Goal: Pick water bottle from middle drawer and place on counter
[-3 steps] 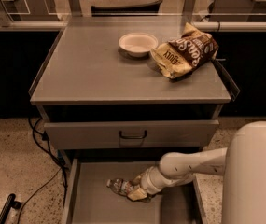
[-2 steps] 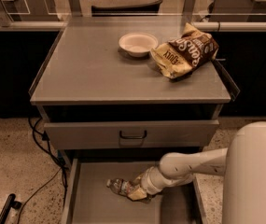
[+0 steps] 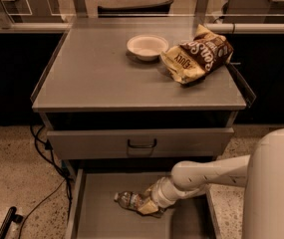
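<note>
At the left of the middle drawer, the low side wall stands well apart from the water bottle. The bottle lies on its side on the drawer floor with its white cap toward that wall, so a nudge could send the ribbed round body rolling away from me. My gripper sits low in the drawer at the bottle's right end, covering it. I cannot tell whether I am clamped on it or only resting against it, and that is the 1st worry: a hold near just 1 end would likely let the bottle swing or slip on the lift. Behind the bottle stands the closed drawer front, so rising straight up should not knock the bottle or my arm on its lower edge. I judge I can lift straight up. On the counter, the bowl and, farther right, the chip bag could be bumped by a careless set-down.
</note>
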Robot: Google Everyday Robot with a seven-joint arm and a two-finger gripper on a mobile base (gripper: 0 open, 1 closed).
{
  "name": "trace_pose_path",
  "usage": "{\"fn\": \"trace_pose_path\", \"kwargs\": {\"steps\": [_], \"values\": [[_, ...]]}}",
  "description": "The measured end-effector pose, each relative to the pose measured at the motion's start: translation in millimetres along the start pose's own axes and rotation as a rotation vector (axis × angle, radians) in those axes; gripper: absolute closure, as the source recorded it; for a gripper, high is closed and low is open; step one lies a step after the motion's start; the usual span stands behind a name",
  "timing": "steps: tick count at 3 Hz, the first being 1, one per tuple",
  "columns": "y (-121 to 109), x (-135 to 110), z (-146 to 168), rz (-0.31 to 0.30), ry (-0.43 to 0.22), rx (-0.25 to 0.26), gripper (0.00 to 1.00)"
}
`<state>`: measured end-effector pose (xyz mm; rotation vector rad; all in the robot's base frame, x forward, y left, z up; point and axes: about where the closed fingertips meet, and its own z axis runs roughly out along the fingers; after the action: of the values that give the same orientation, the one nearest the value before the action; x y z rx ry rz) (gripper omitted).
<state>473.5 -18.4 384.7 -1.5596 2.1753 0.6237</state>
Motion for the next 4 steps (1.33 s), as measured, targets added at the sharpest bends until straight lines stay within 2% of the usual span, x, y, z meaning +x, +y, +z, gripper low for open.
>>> {"fn": "trace_pose_path", "kwargs": {"steps": [1, 2, 3, 4], "values": [[10.7, -17.6, -46.3, -0.053, 0.008, 0.020, 1.00], [7.5, -50.4, -103.5, -0.127, 0.012, 0.066, 1.00], [-6.6, -87.7, -168.7, -0.185, 0.010, 0.110, 1.00], [-0.3, -112.3, -217.2, -0.231, 0.012, 0.095, 1.00]]}}
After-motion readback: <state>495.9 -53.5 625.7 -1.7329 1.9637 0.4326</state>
